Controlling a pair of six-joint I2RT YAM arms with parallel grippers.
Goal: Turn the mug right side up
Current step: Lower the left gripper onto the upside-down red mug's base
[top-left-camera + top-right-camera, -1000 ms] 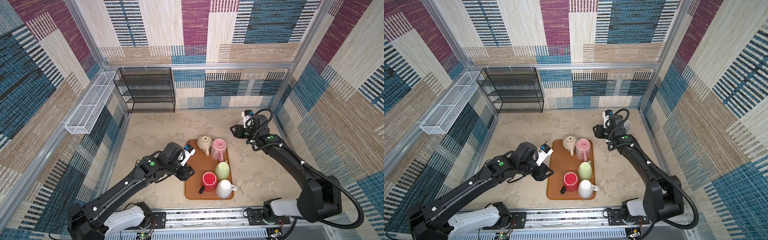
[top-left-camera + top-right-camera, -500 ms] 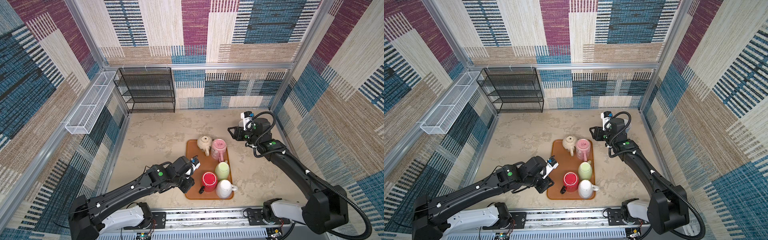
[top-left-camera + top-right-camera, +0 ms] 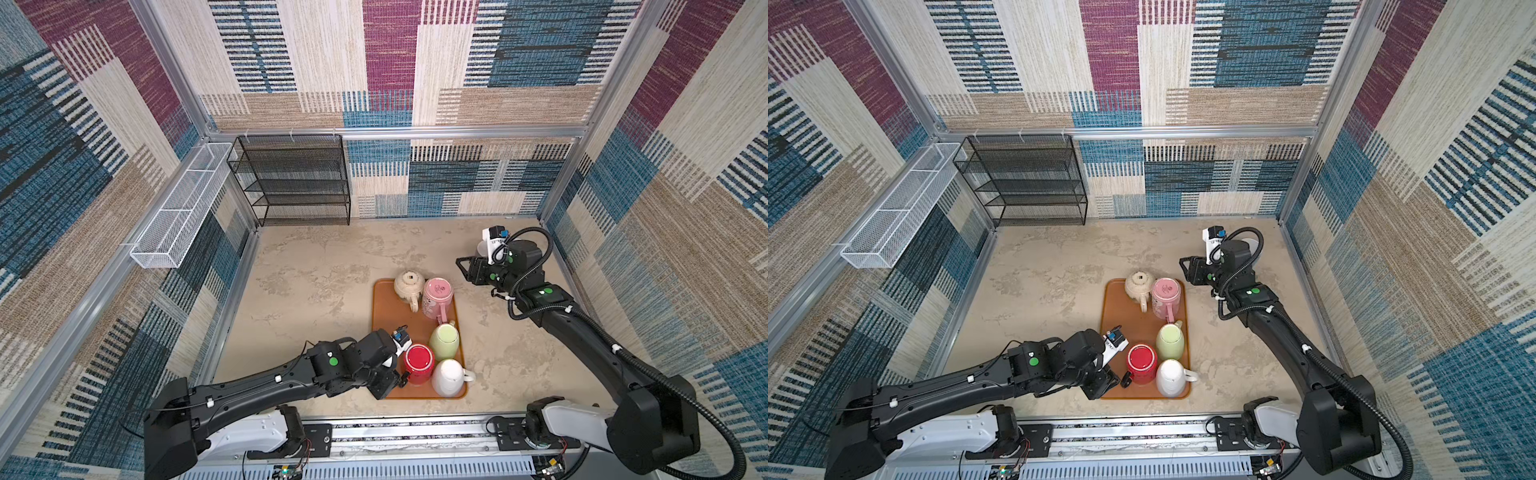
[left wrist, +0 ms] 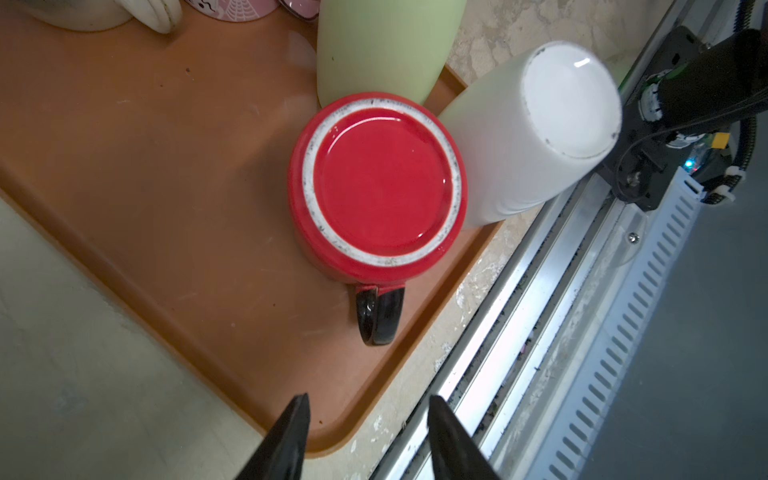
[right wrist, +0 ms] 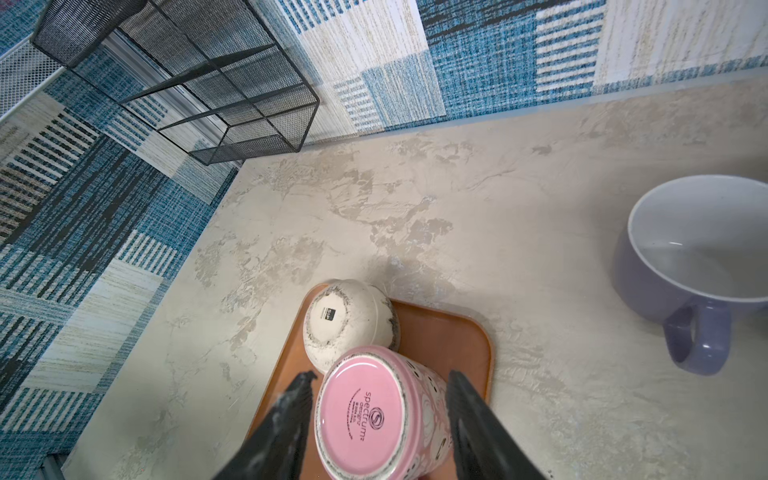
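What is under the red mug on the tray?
The red mug stands upside down, base up, with its rim resting on the orange tray. Tray and the green and white mugs show around it. The mug's own body covers the space inside, so anything trapped beneath cannot be seen.

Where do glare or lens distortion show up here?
Left wrist view: bright glare on the glossy base of the upside-down white ceramic mug, fainter sheen on the upside-down red ceramic mug. Right wrist view: the upright purple mug looks stretched at the edge. Both top views: even lighting, soft shadows.
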